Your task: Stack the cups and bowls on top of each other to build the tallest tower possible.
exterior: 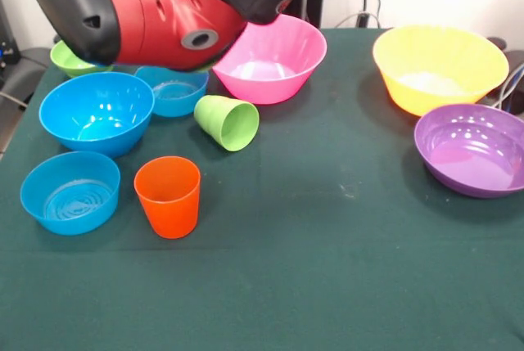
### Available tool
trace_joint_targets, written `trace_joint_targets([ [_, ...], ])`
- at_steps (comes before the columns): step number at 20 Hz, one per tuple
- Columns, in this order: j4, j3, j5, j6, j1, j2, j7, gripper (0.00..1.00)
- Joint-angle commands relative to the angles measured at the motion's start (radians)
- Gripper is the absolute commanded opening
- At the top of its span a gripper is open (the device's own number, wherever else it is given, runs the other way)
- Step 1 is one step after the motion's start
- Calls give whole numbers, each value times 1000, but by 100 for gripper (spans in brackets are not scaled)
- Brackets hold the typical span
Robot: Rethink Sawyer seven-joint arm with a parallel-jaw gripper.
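The orange cup stands upright at the front left. The light green ridged cup lies on its side, mouth facing front right. The large blue bowl sits left of it, with one small blue bowl in front and another small blue bowl behind, partly under the arm. The small green bowl peeks out behind the arm. The large pink bowl, the large yellow bowl and one purple bowl stand apart to the right. No gripper shows; only one purple bowl is seen.
The red and black arm is held high over the back left of the dark green table, above the small bowls. Cables run along the right edge by the purple bowl.
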Motion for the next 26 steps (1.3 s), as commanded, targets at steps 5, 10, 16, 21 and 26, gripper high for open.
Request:
trace_joint_targets([
  [5, -223, -45, -174, -47, 74, 99, -317, 0],
  [10, -283, -35, -221, -78, 90, 119, -327, 0],
  [16, -305, -33, -244, -80, 100, 104, -315, 0],
  [21, -369, -24, -278, -98, 123, 122, -311, 0],
  [26, -452, -10, -311, -135, 142, 155, -288, 0],
])
